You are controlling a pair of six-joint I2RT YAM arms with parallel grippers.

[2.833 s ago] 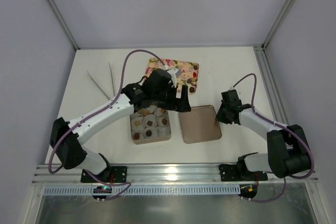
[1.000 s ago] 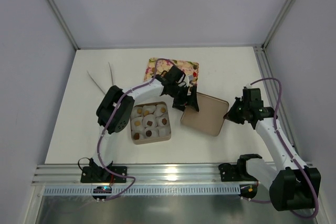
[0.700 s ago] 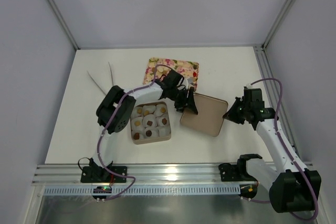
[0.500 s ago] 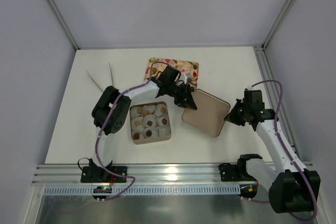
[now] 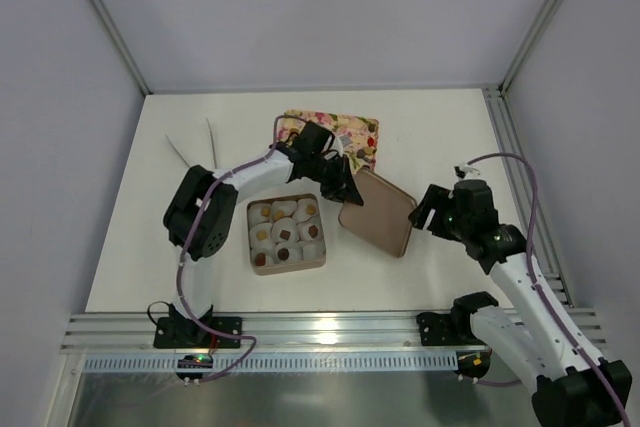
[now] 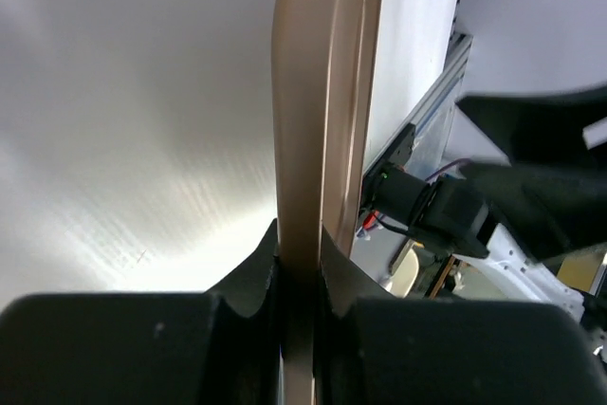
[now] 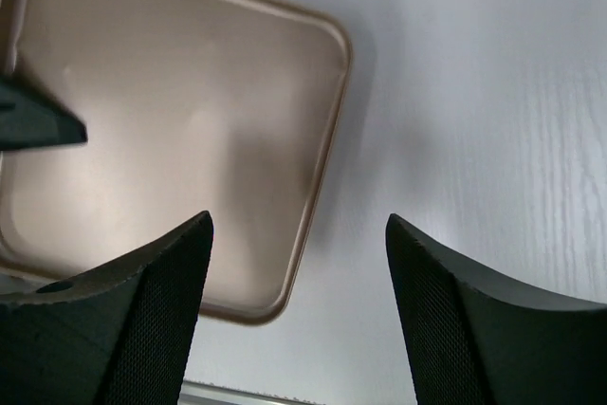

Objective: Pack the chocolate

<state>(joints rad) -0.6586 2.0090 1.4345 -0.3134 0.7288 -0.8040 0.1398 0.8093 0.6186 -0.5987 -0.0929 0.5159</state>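
**left gripper clamped on the lid, right gripper wide open**

my left gripper [image 6: 299,277] is closed tight on the rim of the shallow square tan-brown lid [image 5: 378,213]. in the left wrist view the lid stands edge-on, pinched between the two black fingers [image 6: 237,282] with no gap on either side. from above, that grip sits on the lid's left edge, just right of the box. the lid is tilted, its hollow side turned upward. whether its lower right edge touches the white table [image 5: 150,227] i cannot tell.

my right gripper [image 7: 299,225] is spread wide and has hold of nothing. its dark fingers [image 7: 152,320] hang over the right side of the lid, one above the hollow and the other above bare table. the lid's rounded rim lies between them. in the top view this gripper is just beside the lid's right corner. i cannot tell if it touches.

the chocolate [image 5: 285,235] is a set of small roundish pieces, some tan-gold and some dark brown. it sits in white crinkled paper cups [image 5: 308,249] ranged three by three inside the square brown box [image 5: 290,269]. the box lies uncovered on the table, just left of the lid and in front of the flat floral-patterned rectangular tray [image 5: 366,137]. my left arm crosses the near part of that tray.

two thin pale sticks [image 5: 212,142] lie on the table left of the tray, apart from the box.
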